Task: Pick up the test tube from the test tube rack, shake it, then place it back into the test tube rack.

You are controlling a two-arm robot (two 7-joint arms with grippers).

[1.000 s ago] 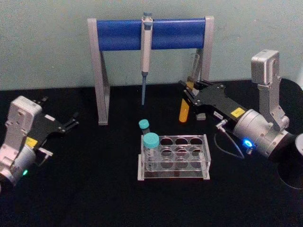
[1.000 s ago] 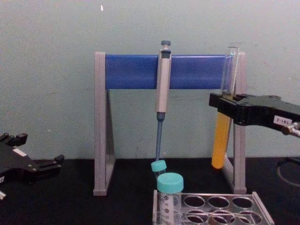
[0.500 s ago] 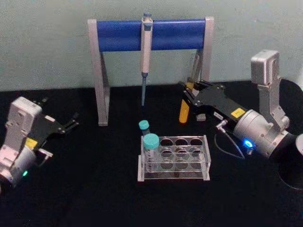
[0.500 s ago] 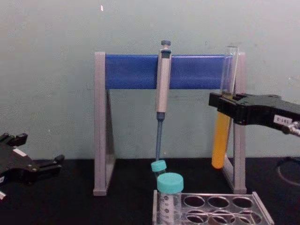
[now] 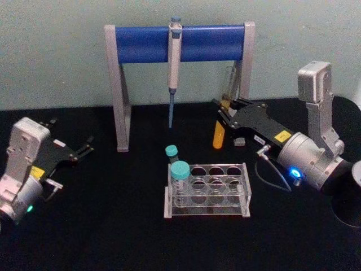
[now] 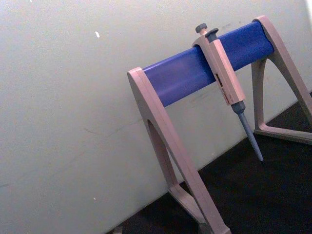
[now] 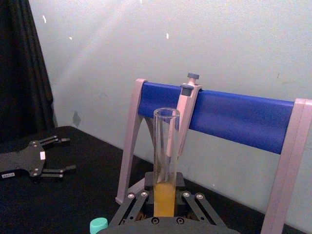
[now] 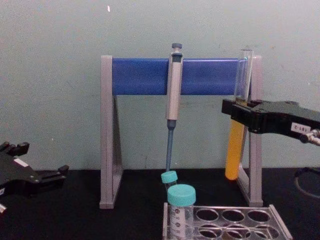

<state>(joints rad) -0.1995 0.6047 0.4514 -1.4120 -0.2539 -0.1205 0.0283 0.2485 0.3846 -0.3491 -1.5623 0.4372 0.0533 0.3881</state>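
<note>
Gripping the upright test tube (image 5: 218, 137), the right gripper (image 5: 225, 111) is hovering beyond the rack (image 5: 206, 210); the left gripper (image 5: 88, 144) is idling open.

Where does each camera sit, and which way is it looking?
Head: high, looking down at the test tube rack; left pincer and right pincer show.
Chest: low, looking across at the pipette stand; right pincer holds the test tube.
Left wrist: on left arm, facing stand and pipette.
Right wrist: on right arm, behind the held tube; left pincer farther off.
Head and chest share the teal-capped vials.
</note>
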